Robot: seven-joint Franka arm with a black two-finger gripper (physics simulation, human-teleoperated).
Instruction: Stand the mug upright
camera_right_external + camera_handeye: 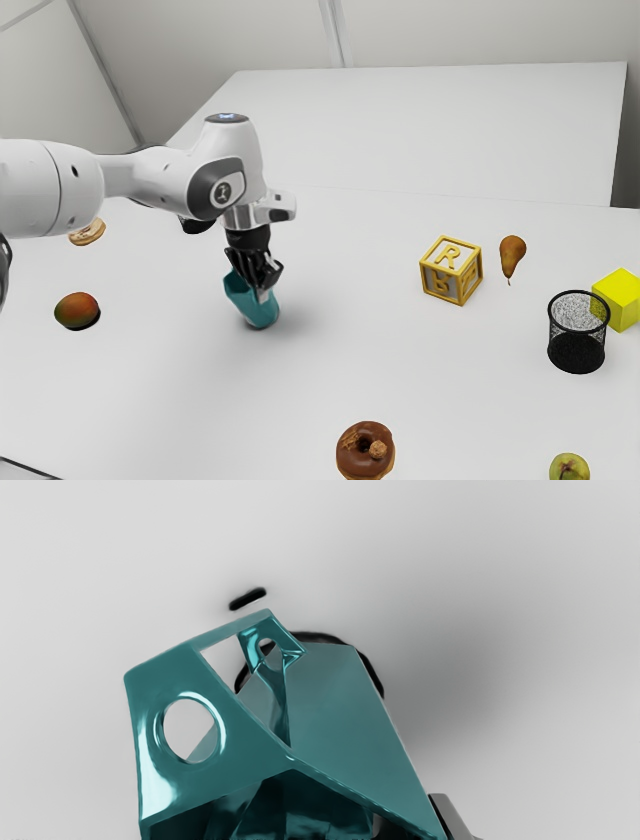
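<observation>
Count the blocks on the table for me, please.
2. The letter block sits beside the pear; the yellow block is at the exterior view's right edge, behind the black mesh cup. The arm could hide more.

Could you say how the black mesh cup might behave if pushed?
The black mesh cup is probably light for its size, being thin mesh, and likely stiff, since its rim looks round. Standing upright, it might tip if pushed high.
</observation>
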